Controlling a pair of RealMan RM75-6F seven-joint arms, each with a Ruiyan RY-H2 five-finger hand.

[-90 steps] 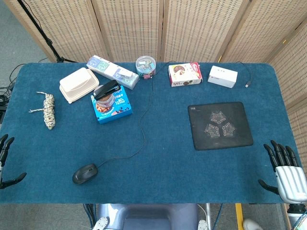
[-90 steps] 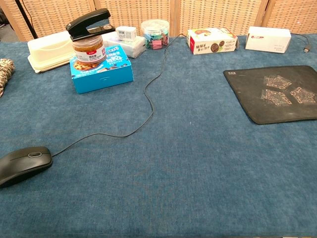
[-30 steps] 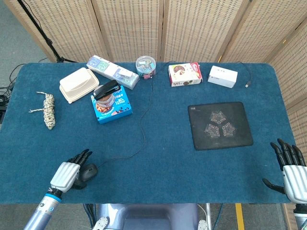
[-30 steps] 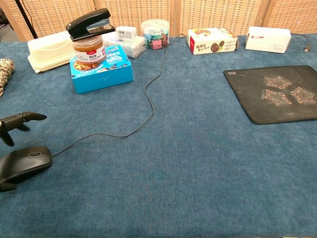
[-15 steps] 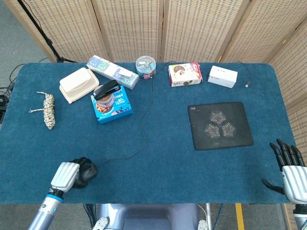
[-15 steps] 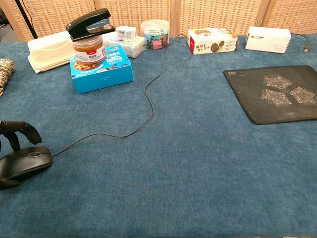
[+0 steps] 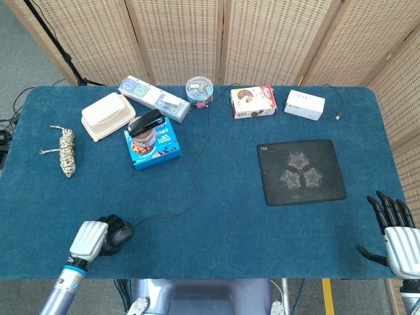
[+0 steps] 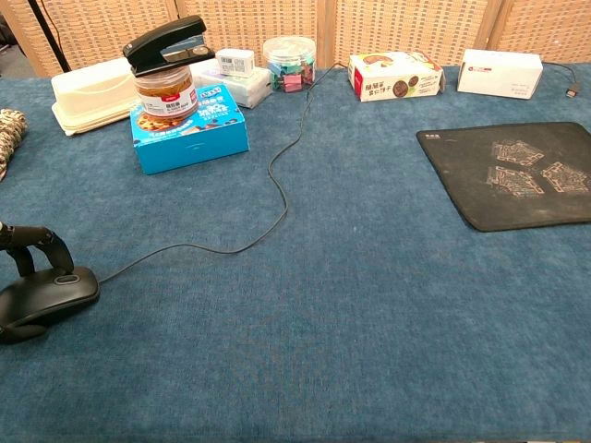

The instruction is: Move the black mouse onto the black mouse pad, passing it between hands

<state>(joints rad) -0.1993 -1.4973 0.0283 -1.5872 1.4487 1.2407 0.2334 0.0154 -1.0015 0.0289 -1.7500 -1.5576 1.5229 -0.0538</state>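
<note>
Near the left front edge of the table [image 7: 275,243], the black mouse [image 7: 121,231] sits under the left hand [image 7: 92,237], whose fingers [image 8: 37,242] curl over its sides and appear to grip it; it looks light, rigid and smooth, so a hold across the flanks suits best, with the trailing cable [image 7: 194,172] likely to drag; far right, the right hand [image 7: 399,244] waits empty, fingers spread upward; the black mouse pad [image 7: 300,171] lies well apart.
</note>
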